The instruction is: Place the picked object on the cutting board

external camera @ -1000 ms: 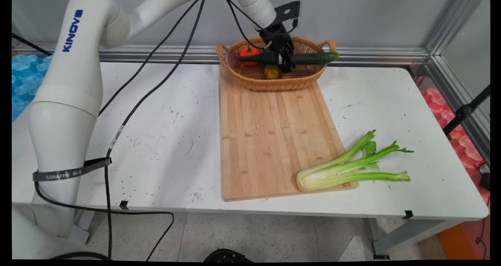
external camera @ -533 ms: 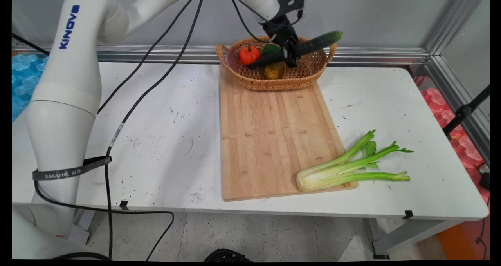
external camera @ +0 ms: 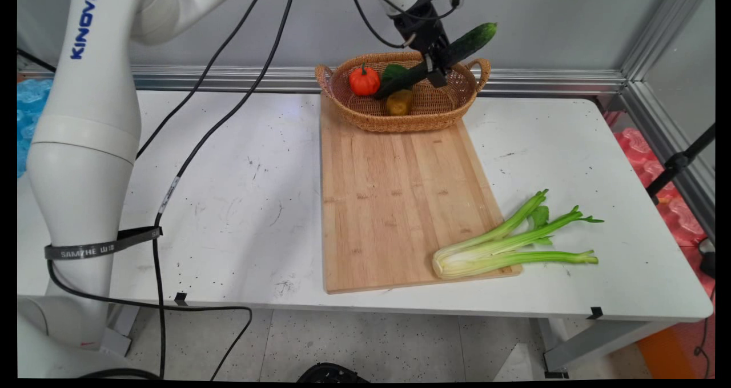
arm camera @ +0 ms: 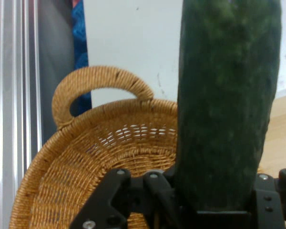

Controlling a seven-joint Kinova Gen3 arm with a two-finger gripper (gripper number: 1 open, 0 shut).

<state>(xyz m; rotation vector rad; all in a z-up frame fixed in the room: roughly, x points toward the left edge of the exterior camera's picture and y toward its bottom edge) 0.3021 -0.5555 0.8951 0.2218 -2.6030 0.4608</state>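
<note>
Pincer (external camera: 437,62) clamped on long dark-green cucumber (external camera: 437,59), now lifted higher and tilted above oval wicker basket (external camera: 394,122) at bench's far edge; clear of small orange pumpkin (external camera: 364,80).

I count one cucumber (external camera: 451,54), one wicker basket (external camera: 457,105), and inside that basket one small orange pumpkin (external camera: 364,80), one yellowish vegetable (external camera: 398,103) and one solid green vegetable I cannot identify. On the table (external camera: 257,194) I see one wooden cutting board (external camera: 394,194) and one bunch of celery (external camera: 502,242). I have one gripper (external camera: 435,62) with two fingers.
</note>
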